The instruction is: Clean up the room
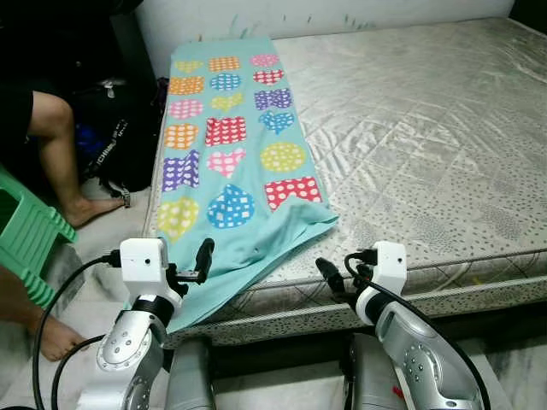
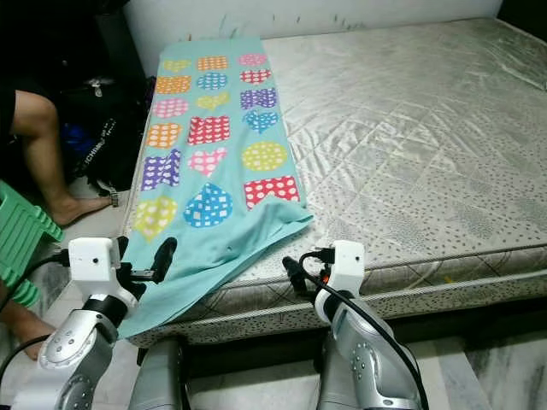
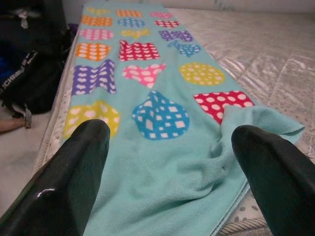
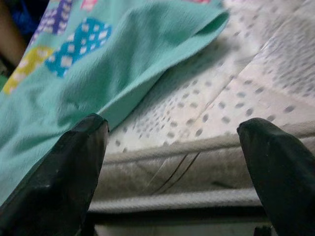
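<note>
Little of the tidying looks done, judging by how things lie: the turquoise blanket (image 1: 229, 162) is spread unfolded along the bed's left edge, its near end rumpled and hanging over the mattress (image 1: 410, 128) side. Folding it or carrying it off is what seems to remain; a dark backpack (image 1: 115, 141) also sits on the floor by a seated person's leg (image 1: 60, 154), beyond and to the outside of the left pincer.

Neither pincer holds anything. The left pincer (image 3: 170, 172) is spread wide, hovering just short of the drooping blanket end, which lies directly ahead of it. The right pincer (image 4: 174, 167) is likewise spread, facing the mattress edge, with the blanket's folded corner ahead and towards its inner side.

The blanket looks like soft fleece, limp and creasing easily, printed with dotted hearts, circles and bows. The mattress is bare, quilted in diamonds, with a satiny sheen and a speckled, corded border.
</note>
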Robot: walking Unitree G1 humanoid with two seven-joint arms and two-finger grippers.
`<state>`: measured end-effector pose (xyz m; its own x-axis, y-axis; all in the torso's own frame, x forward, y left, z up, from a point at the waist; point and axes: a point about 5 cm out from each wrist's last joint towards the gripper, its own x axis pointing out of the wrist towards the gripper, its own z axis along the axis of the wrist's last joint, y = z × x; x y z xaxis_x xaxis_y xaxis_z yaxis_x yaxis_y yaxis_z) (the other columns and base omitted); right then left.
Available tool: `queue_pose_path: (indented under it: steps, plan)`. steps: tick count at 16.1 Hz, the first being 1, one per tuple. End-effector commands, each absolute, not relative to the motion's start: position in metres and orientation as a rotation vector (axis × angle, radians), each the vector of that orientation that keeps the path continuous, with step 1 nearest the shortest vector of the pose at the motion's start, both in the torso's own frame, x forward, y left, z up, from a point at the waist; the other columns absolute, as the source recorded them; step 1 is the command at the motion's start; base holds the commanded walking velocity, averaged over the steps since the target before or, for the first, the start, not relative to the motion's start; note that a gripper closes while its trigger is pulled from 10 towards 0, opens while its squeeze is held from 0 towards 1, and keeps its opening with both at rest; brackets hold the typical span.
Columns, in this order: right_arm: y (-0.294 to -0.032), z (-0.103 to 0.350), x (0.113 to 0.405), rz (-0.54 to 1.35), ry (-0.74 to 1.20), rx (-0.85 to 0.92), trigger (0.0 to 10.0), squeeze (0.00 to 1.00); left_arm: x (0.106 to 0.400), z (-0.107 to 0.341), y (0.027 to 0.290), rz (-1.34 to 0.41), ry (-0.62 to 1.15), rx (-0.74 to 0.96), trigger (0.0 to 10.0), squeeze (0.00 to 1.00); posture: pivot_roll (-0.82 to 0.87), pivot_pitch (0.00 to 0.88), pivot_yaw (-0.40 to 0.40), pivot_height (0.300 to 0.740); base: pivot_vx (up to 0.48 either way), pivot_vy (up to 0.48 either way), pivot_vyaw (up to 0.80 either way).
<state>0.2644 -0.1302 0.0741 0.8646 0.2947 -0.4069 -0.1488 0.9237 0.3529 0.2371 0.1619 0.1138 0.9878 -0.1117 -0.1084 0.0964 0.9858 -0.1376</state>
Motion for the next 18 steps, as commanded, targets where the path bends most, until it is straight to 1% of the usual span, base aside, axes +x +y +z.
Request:
queue_pose_path:
  steps: [1,2,4,8,11,12,15,16,18]
  plan:
    - [-0.122,0.071,0.264,0.278,0.514,0.296,10.0,0.00,0.239,0.112,0.166,-0.084,0.122,-0.117,10.0,1.00,-0.08,0.000,0.057,0.553,0.000,0.000,0.00]
    - [-0.118,0.068,0.265,0.284,0.533,0.284,10.0,0.00,0.240,0.112,0.168,-0.071,0.123,-0.116,10.0,1.00,-0.08,0.000,0.058,0.553,0.000,0.000,0.00]
    - [-0.109,0.067,0.278,0.246,0.520,0.296,10.0,0.00,0.241,0.113,0.166,-0.071,0.119,-0.125,10.0,1.00,-0.08,0.000,0.058,0.553,0.000,0.000,0.00]
    - [-0.081,0.064,0.312,0.182,0.460,0.319,10.0,0.00,0.239,0.114,0.164,-0.071,0.122,-0.115,10.0,1.00,-0.03,0.000,0.059,0.553,0.000,0.000,0.00]
    - [-0.078,0.054,0.320,0.144,0.489,0.284,10.0,0.00,0.239,0.116,0.169,-0.050,0.122,-0.095,10.0,1.00,0.00,0.000,0.052,0.553,0.000,0.000,0.00]
    - [-0.084,0.046,0.322,0.109,0.503,0.262,10.0,0.00,0.240,0.116,0.169,-0.044,0.122,-0.093,10.0,0.00,0.01,0.001,0.051,0.553,0.000,0.000,0.00]
    - [-0.091,0.031,0.320,0.067,0.533,0.223,10.0,0.00,0.240,0.116,0.166,-0.047,0.127,-0.091,10.0,0.00,0.03,0.002,0.049,0.553,0.000,0.000,0.00]
    - [-0.090,0.028,0.319,0.051,0.546,0.251,10.0,0.00,0.239,0.116,0.165,-0.049,0.127,-0.093,10.0,0.00,0.04,0.004,0.048,0.553,0.000,0.000,0.00]
    - [-0.078,0.029,0.321,0.077,0.537,0.253,10.0,0.00,0.238,0.118,0.167,-0.042,0.127,-0.085,10.0,0.00,0.05,0.008,0.047,0.553,0.000,0.000,0.00]
